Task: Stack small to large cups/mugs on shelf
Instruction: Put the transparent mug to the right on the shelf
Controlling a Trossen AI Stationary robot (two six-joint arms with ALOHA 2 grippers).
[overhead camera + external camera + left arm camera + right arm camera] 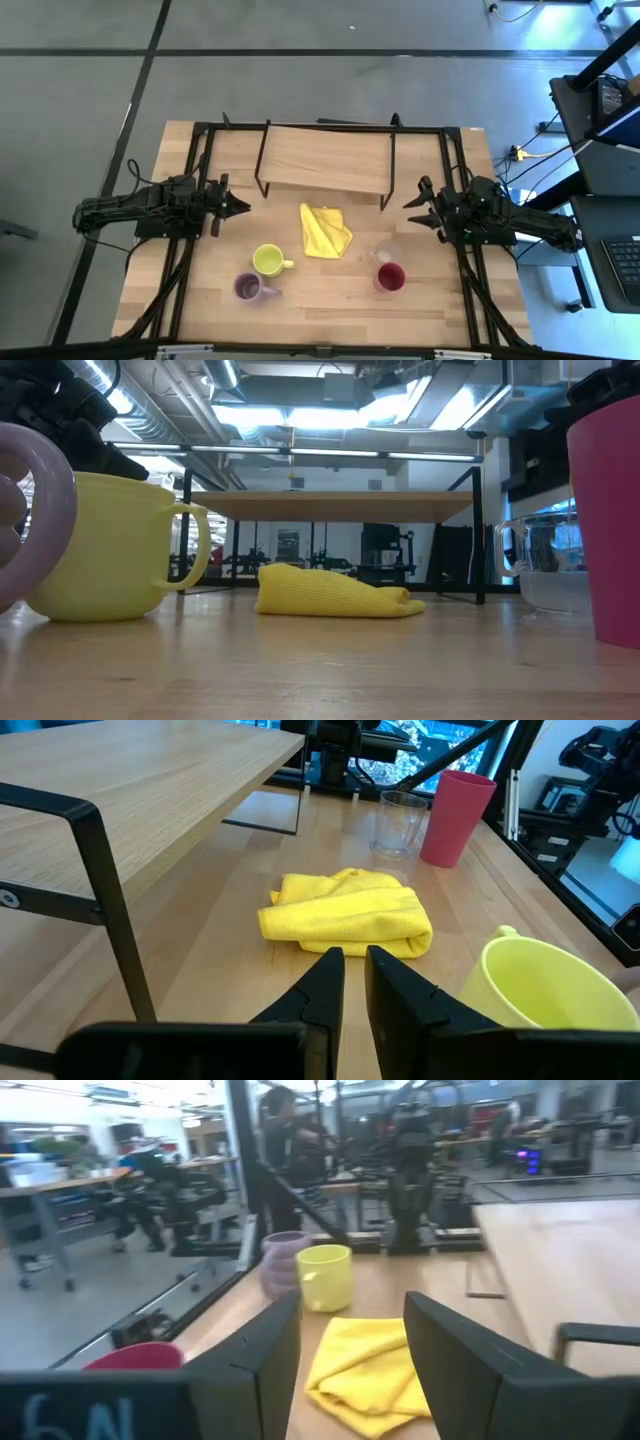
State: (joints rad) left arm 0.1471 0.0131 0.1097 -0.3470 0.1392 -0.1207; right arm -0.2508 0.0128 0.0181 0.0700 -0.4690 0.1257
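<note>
The shelf (325,160) stands on thin black legs at the table's far side, its top bare. In front of it the yellow-green mug (268,260) and the purple mug (250,289) stand upright left of middle. The clear glass (383,254) and the magenta tumbler (389,278) stand right of middle. My left gripper (240,208) hovers shut at the shelf's left end, pointing right; its wrist view shows the mug (545,995) close by. My right gripper (412,205) hovers open at the shelf's right end, pointing left.
A folded yellow cloth (325,230) lies on the table between the two grippers, just in front of the shelf. Black frame rails run along the table's left and right sides. Bare tabletop lies near the front edge (330,320).
</note>
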